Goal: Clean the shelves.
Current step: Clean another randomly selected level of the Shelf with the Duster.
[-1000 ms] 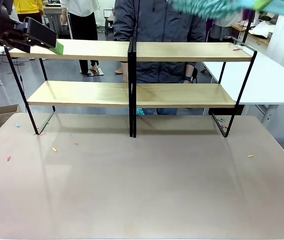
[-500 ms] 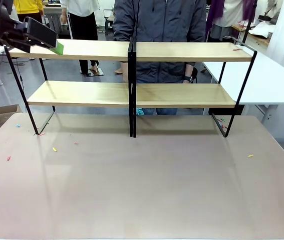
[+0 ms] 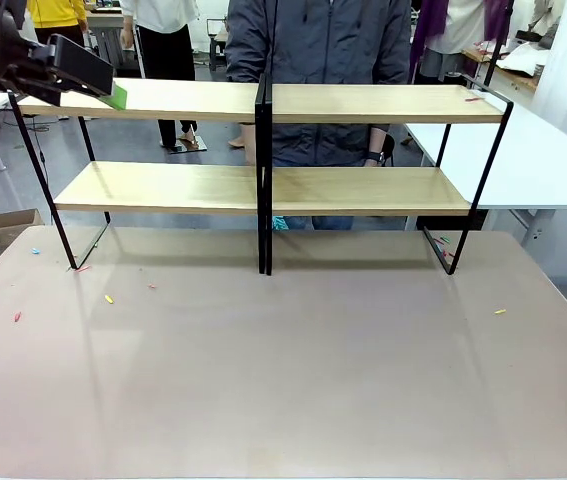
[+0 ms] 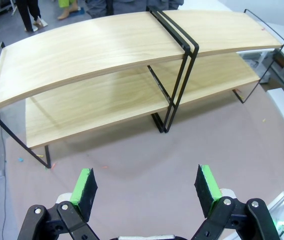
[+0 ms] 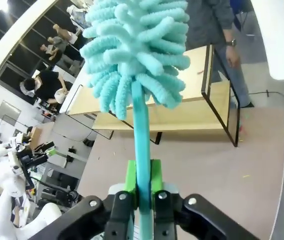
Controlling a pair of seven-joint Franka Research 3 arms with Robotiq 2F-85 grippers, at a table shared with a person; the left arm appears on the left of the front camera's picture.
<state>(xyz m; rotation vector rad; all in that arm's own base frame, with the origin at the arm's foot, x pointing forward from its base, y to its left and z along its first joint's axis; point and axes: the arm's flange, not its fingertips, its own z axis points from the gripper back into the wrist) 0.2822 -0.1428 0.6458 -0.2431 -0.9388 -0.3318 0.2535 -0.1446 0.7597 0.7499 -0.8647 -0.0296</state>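
Wide two-tier light-wood shelves (image 3: 263, 180) on a thin black metal frame, boards bare, stand on the brown surface (image 3: 283, 370), long axis crosswise ahead of the left tool (image 4: 147, 187), whose green pads are spread apart above bare surface. The right tool (image 5: 142, 182) is pressed together on the handle of a fluffy teal chenille duster (image 5: 136, 50), head upward, shelves beyond it. A person in a dark jacket (image 3: 318, 60) stands behind the shelves; small coloured scraps (image 3: 109, 298) dot the surface.
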